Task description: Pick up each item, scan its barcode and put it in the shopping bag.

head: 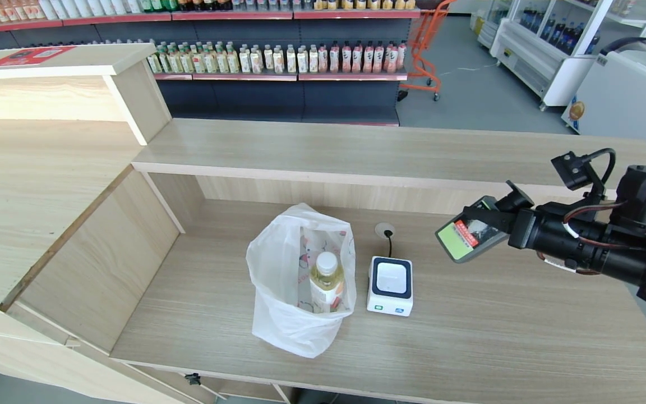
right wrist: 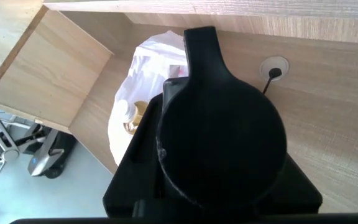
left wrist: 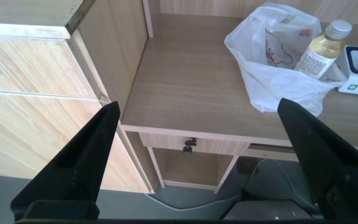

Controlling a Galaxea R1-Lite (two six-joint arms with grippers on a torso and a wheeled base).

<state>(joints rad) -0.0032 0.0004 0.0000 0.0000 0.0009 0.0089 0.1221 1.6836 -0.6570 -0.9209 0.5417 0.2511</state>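
Flat green-and-red-labelled packet (head: 467,238), clamped in the right gripper (head: 490,217), hangs over the wooden desk's (head: 525,336) right side, white plastic shopping bag (head: 278,292) mid-desk beside the white scanner (head: 390,285), left gripper (left wrist: 198,109) fingers spread apart.

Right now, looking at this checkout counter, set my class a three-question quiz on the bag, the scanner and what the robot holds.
1. True or false: the bottle stands inside the bag.
2. The scanner sits on which side of the bag: A the robot's left, B the robot's right?
3. Fill in: the right gripper holds a ____.
Key: 1 true; 2 B; 3 packet.
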